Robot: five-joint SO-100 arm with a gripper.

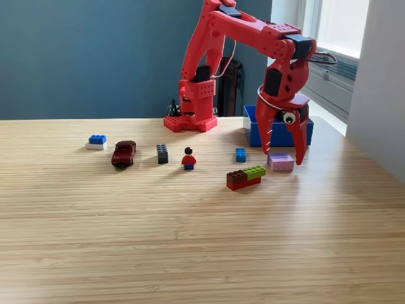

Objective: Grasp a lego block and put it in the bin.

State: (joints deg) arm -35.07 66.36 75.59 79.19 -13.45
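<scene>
**Claw spread over the purple block, bin just behind**

From my seat I see the red arm (240,38) reaching from its base at the back of the wooden table (190,253) over toward the exterior view's right. The gripper (283,153) points down with its two fingers spread wide apart, nothing held between them. The purple block (281,163) lies on the table right below the opening, between the fingertips, with the right-hand fingertip (300,158) down beside its edge; I cannot tell whether either finger touches it.

The blue bin (253,126) sits on the table directly behind the gripper, partly hidden by it, near the arm's base.

Just in front of the purple block, toward the exterior view's left, a green block (255,171) sits stacked on a red-brown block (239,182). A small blue block (240,154) lies near the bin's front. Further left along the table I see a little figure (188,158) with a red body, a dark grey block (162,153), a dark red toy car (124,153), and a blue block on a white one (97,142)
</scene>
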